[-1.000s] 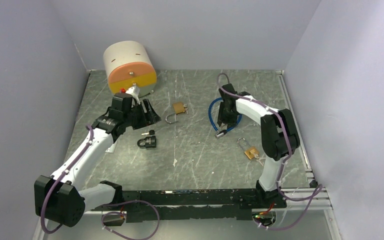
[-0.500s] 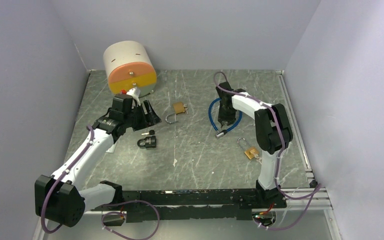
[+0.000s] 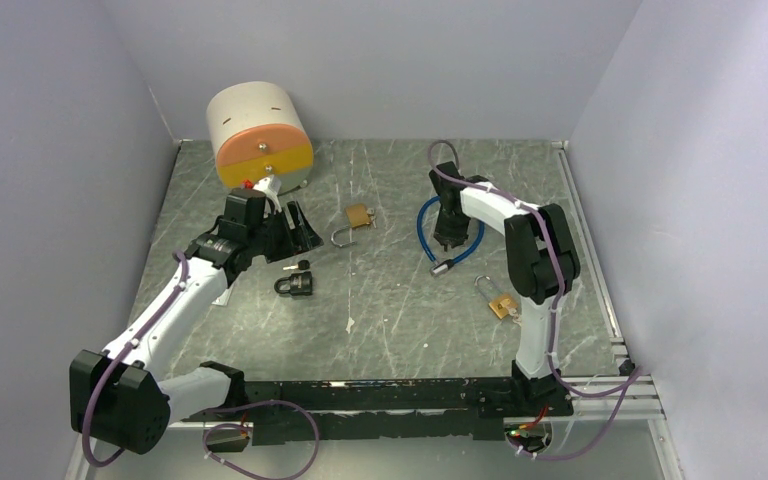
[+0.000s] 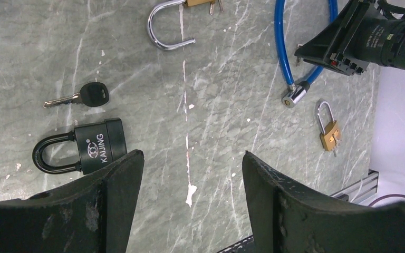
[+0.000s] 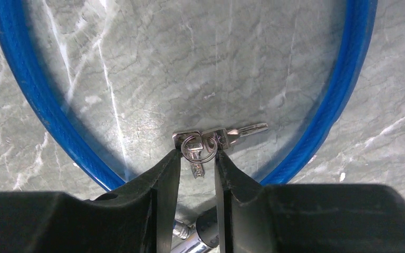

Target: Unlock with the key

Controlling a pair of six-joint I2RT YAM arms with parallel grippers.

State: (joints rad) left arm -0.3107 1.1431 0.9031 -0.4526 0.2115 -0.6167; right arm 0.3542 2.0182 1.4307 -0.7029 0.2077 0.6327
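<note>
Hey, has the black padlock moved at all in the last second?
No. In the top view the black padlock lies in the same spot, equally far from the black rail at the table's near edge, key beside it.

You worked on a grey-green table (image 3: 400, 300) with a marbled pattern, its top crossed by pale scratches and dotted with a few white flecks. Lavender-grey walls closed you in on three sides: the left wall (image 3: 50, 200), the back wall (image 3: 390, 60) and the right wall (image 3: 700, 200), each plain and matte. A metal rail (image 3: 572, 180) ran along the table's right edge. The light was soft and even, and the shadows on the top were faint.
</note>
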